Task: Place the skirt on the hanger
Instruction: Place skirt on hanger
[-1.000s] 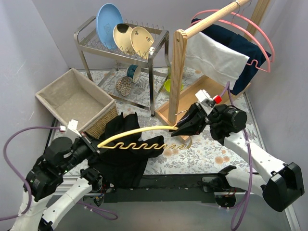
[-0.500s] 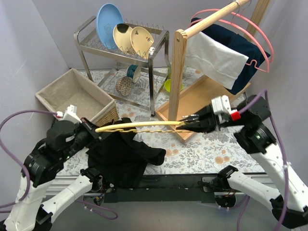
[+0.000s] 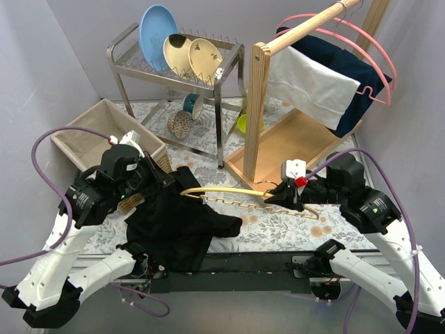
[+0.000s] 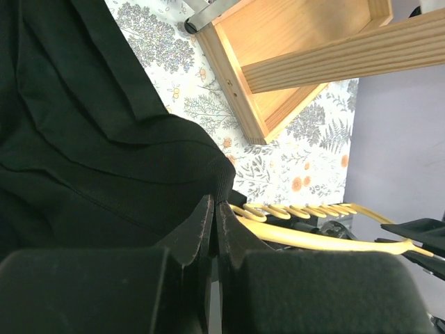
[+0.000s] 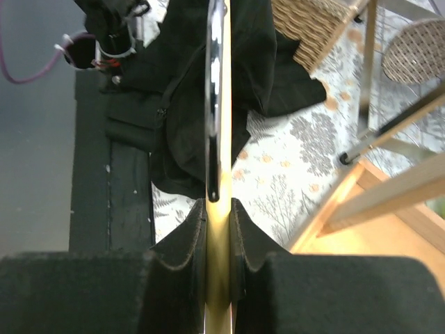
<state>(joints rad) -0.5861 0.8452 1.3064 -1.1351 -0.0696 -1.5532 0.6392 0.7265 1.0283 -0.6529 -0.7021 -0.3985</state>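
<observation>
Right wrist: hanger (image 5: 218, 257) (yellow) in claw (image 5: 217, 205)

The black fabric skirt (image 3: 177, 223) lies crumpled on the floral counter (image 3: 327, 226), at the near left. It is bunched in loose folds, and its right corner forms a rounded flap. None of it is threaded onto the hanger.

The yellow plastic hanger (image 3: 233, 191) has an arched upper bar, a wavy notched lower bar and a chrome metal hook (image 5: 212, 104). It is held roughly level and crosswise. Its left tip is over the skirt's upper right edge; contact there cannot be determined. The right end effector (image 5: 217, 209) is clamped on its right portion.
</observation>
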